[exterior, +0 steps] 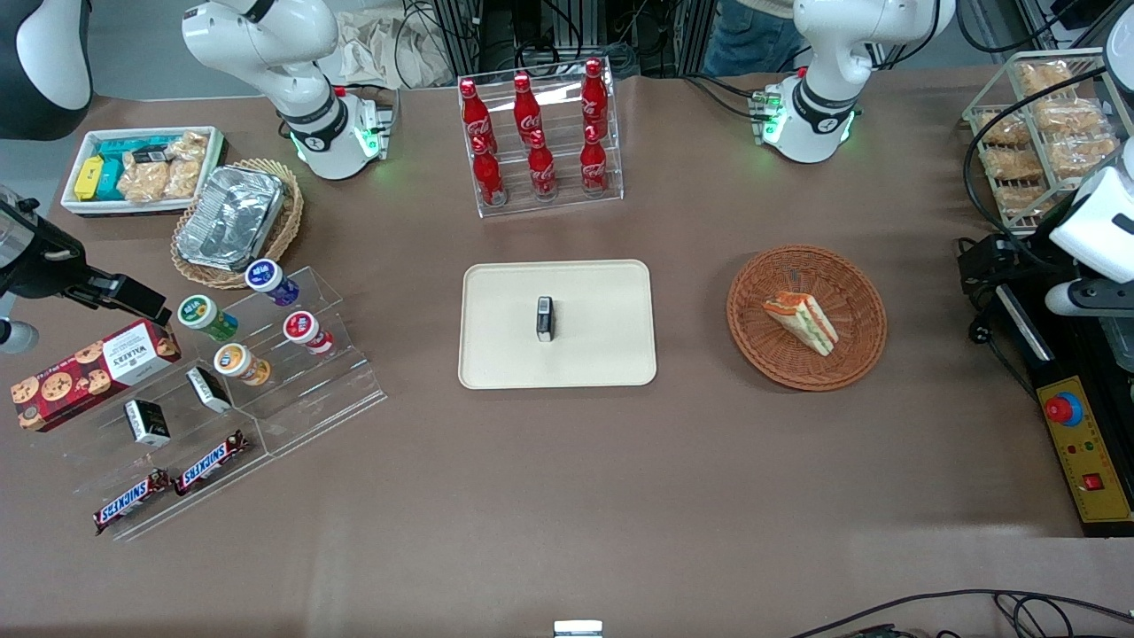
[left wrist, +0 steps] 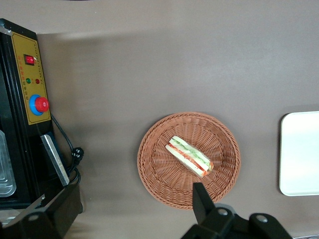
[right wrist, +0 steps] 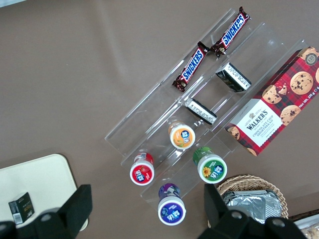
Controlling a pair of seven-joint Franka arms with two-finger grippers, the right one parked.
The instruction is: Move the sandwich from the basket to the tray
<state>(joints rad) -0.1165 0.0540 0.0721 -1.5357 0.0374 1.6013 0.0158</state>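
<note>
The sandwich, a white-bread wedge with orange, red and green layers, lies in the round reddish-brown wicker basket. It also shows in the left wrist view, in the basket. The cream tray lies beside the basket, toward the parked arm's end, with a small black-grey object on it; its edge shows in the left wrist view. My left gripper hangs high above the working arm's end of the table, away from the basket. It is open and empty.
A black-and-yellow control box with a red button lies under the gripper. A wire rack of bagged pastries stands near the working arm's base. A cola bottle rack stands farther from the camera than the tray. Snack stands lie toward the parked arm's end.
</note>
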